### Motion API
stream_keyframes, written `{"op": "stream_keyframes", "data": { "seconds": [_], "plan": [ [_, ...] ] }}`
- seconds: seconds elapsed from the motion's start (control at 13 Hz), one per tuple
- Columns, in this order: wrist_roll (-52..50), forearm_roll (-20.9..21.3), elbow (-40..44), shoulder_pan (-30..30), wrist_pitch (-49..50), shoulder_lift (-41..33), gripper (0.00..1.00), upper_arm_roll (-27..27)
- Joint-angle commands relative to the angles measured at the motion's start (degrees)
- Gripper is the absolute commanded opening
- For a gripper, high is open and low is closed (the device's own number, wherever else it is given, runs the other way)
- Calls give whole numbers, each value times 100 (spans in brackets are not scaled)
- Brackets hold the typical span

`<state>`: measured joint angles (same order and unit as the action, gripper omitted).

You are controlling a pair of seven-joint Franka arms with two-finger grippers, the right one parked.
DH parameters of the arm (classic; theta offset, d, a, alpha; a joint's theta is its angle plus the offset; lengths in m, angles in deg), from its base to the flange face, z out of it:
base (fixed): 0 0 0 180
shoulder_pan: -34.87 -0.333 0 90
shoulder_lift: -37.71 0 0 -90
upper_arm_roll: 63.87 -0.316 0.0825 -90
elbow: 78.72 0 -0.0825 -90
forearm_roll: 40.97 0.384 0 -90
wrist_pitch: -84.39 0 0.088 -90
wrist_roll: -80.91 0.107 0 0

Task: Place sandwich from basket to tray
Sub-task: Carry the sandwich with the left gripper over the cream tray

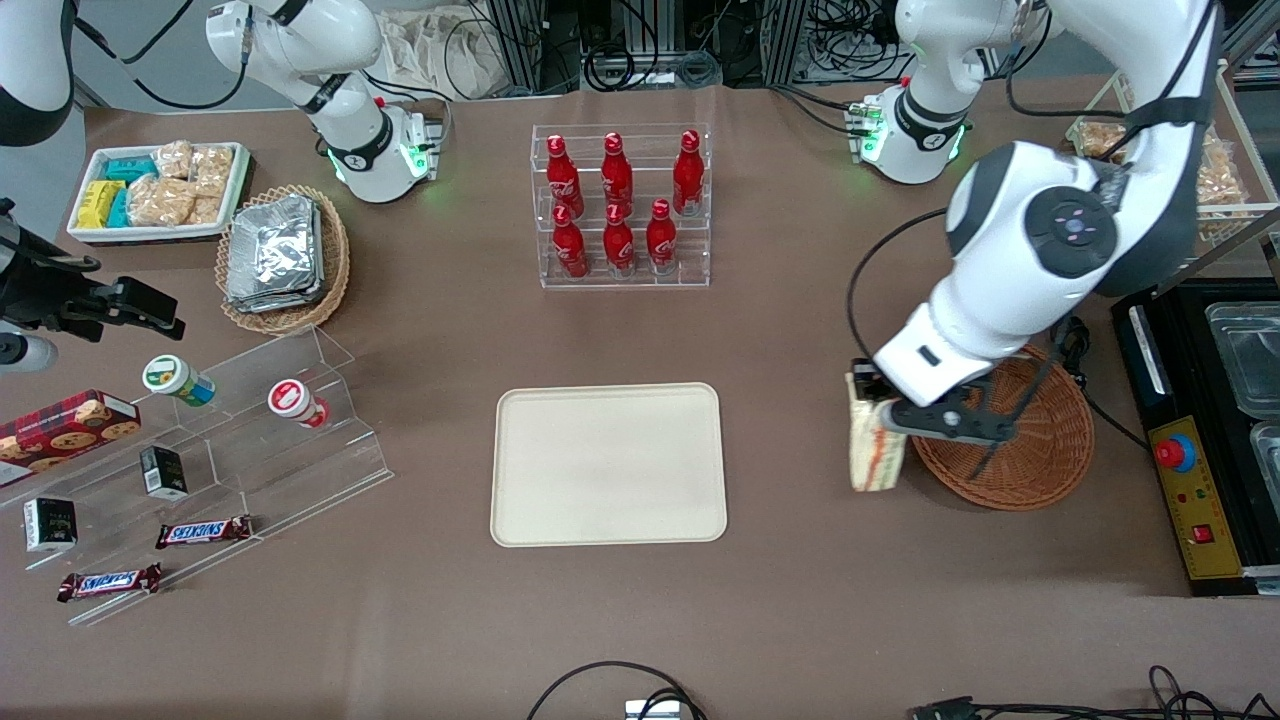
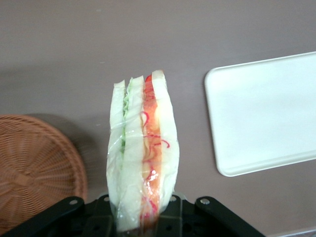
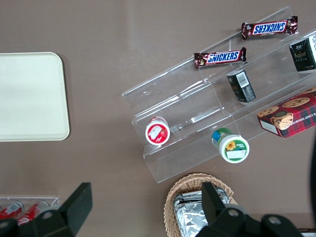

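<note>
My gripper (image 1: 880, 412) is shut on the sandwich (image 1: 875, 446), a clear-wrapped wedge of pale bread with green and orange-red filling (image 2: 143, 153). It hangs above the brown table, between the reddish-brown wicker basket (image 1: 1040, 455) and the cream tray (image 1: 608, 465), close beside the basket's rim. The basket (image 2: 34, 168) holds nothing that I can see. The tray (image 2: 266, 111) is bare, and it also shows in the right wrist view (image 3: 29, 96).
A clear rack of red bottles (image 1: 620, 205) stands farther from the front camera than the tray. A black box with a red button (image 1: 1185, 480) sits at the working arm's end. Acrylic steps with snacks (image 1: 200, 450) lie toward the parked arm's end.
</note>
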<state>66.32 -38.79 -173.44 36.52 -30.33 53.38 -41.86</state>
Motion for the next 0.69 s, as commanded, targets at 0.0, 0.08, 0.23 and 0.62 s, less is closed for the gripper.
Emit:
{"op": "stream_keyframes", "data": {
  "seconds": [0.0,0.08,0.23,0.62],
  "plan": [
    [-603,457,689,458,195,506,14,-3],
    [-841,537,874,669,213,681,14,-3],
    [-1351,730,1199,1065,213,1138,14,-3],
    [-2205,1293,1815,1760,20,2176,16,-30]
  ]
}}
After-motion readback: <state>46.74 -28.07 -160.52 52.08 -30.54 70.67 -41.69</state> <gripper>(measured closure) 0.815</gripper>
